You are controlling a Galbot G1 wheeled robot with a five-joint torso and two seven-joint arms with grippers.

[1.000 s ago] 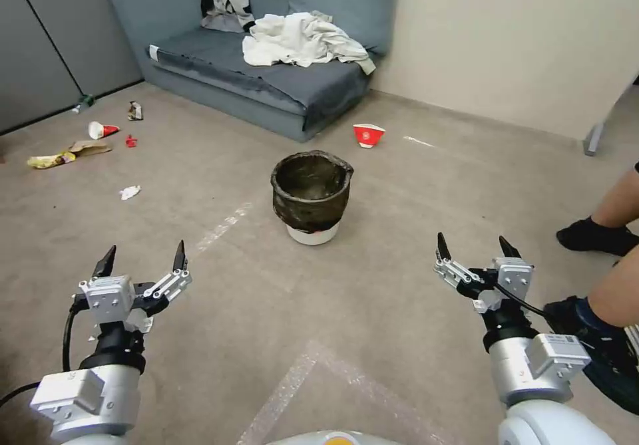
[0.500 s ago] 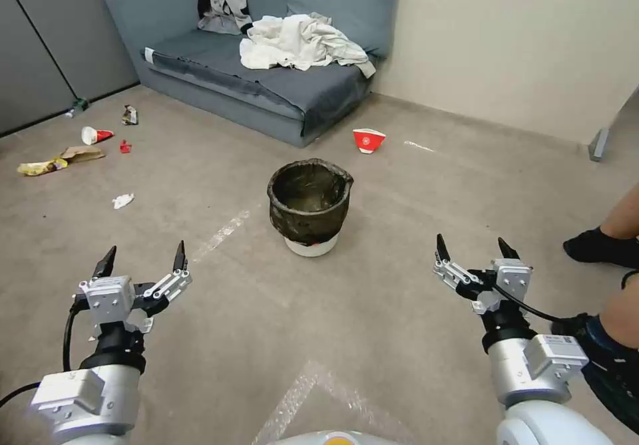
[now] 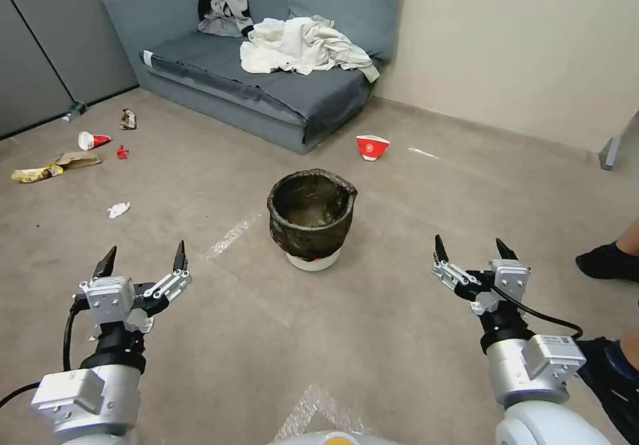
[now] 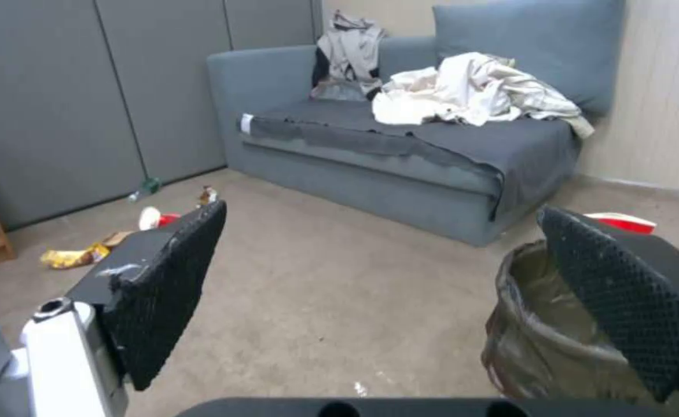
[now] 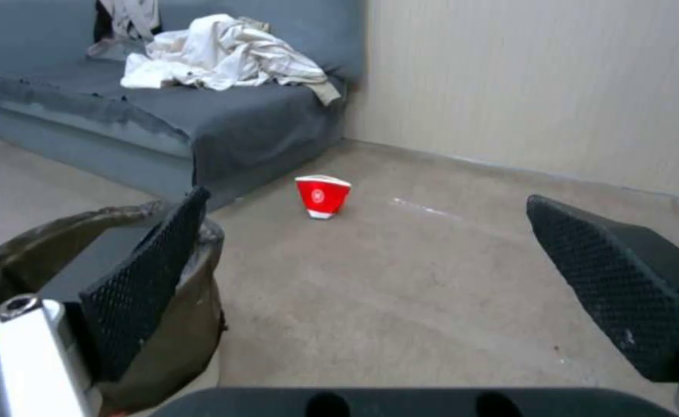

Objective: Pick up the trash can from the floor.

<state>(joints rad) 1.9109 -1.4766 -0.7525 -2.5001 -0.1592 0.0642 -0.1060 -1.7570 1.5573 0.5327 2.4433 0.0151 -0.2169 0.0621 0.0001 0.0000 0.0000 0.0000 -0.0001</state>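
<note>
Trash can (image 3: 311, 219) stands upright on the floor (image 3: 413, 312), centre of the head view, white base showing under a crinkled dark bag folded over the rim, inside looks empty. Left end effector (image 3: 143, 260) held low at the robot's left, fingers spread apart, holding nothing, well short of the can. Right end effector (image 3: 469, 251) held low at the robot's right, fingers also spread apart, nothing between them, also well apart from the can. Can sits between the two arms and farther ahead of them. Left wrist view: left end effector (image 4: 385, 272) with textured black pads wide apart, trash can (image 4: 540, 341) partly behind one pad. Right wrist view: right end effector (image 5: 370, 272) pads wide apart, trash can (image 5: 193, 324) partly behind one pad, red-and-white paper bowl (image 5: 322, 196) on the floor farther off. Paper bowl (image 3: 371, 146) lies beyond the can, near the foot of a grey sofa (image 3: 266, 92) with white clothes (image 3: 303, 46) piled on it. Scattered litter (image 3: 80, 152) on the floor far left. Pale tape streak (image 3: 229, 235) on the floor just left of the can.
</note>
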